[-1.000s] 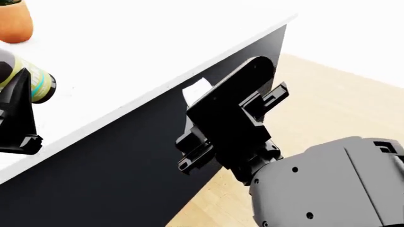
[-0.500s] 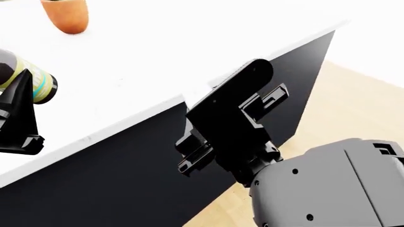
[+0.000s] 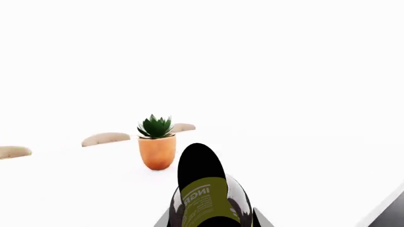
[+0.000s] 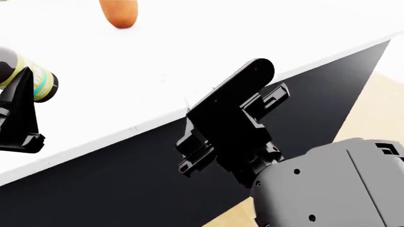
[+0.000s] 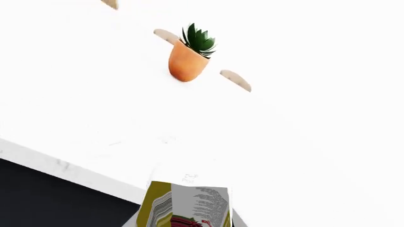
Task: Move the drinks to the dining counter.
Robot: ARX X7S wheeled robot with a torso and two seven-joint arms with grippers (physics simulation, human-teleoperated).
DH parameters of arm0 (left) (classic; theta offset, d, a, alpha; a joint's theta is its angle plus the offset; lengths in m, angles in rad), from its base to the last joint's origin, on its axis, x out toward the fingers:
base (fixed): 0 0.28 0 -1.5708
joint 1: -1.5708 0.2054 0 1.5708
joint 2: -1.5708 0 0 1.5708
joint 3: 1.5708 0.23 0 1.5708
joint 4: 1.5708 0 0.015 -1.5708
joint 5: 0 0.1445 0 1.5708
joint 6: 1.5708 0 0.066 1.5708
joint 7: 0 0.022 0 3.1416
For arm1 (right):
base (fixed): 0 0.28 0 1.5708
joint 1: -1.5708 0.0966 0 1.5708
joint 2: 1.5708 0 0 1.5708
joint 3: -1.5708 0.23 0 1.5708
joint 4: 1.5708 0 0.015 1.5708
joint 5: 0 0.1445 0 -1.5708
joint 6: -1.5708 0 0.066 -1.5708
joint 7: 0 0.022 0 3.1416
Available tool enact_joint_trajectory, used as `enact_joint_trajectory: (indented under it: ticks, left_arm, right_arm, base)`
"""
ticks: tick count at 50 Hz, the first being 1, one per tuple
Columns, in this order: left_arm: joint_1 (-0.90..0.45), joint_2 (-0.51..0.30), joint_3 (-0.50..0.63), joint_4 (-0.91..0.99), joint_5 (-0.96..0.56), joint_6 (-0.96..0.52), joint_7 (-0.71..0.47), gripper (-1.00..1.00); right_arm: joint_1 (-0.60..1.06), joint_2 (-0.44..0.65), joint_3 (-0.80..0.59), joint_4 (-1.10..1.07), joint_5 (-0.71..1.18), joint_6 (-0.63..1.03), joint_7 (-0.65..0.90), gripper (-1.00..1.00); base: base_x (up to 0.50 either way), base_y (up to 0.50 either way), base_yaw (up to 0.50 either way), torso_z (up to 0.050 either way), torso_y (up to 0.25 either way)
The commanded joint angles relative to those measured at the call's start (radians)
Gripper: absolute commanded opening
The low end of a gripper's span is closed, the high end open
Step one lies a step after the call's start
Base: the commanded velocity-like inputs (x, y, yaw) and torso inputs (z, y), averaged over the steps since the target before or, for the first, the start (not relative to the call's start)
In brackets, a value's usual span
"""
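- Bottle (image 3: 205, 196): only its dark cap end and yellow-green label show in the left wrist view, cut off by the frame edge; in the head view just a short banded stretch of it (image 4: 30, 78) shows at the picture's left edge, lying tilted over the white bench (image 4: 189, 42).
- Carton (image 5: 186, 204): the right wrist view shows one printed end with yellow sides and small text, cut by the frame edge. In the head view it is almost wholly hidden behind the right gripper (image 4: 218, 130), so I cannot point to it there.
- The carton is held in the air, seen against the bench's near edge, where the white top meets the black front (image 4: 126, 184).
- Left gripper (image 4: 19, 113): only one dark wedge-shaped finger shows, pressed beside the bottle. The jaws seem closed on the bottle, which fills the space between them in the wrist view.
- Right gripper: seen from its back in the head view, jaws facing away. Their gap cannot be seen, though the carton lies right between them in the wrist view, so they appear to hold it.
- Pot (image 3: 156, 150): an orange pot with a green plant stands upright on the bench, well apart from both drinks; the head view cuts it at the top edge (image 4: 120, 13).
- Pale rounded shapes beyond the bench are too washed out to identify.
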Motion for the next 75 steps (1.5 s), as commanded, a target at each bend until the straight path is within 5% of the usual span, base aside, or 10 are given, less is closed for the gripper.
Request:
enact_joint_trajectory:
  ticks: [1,75]
  left_arm:
    - [-0.031,-0.022,0.006,-0.010,-0.031,0.018,-0.022,-1.00]
    - [-0.019,-0.028,-0.010,0.000,-0.043,0.021,-0.027,-1.00]
  right_arm:
    - [0.036,0.004,0.028,-0.007,0.014,0.026,0.021,-1.00]
    - [0.068,0.023,0.029,-0.052,0.070,0.058,0.093,-1.00]
  base:
    - [0.00,0.00,0.50,0.000,0.000]
    - [-0.02,0.00,0.50,0.000,0.001]
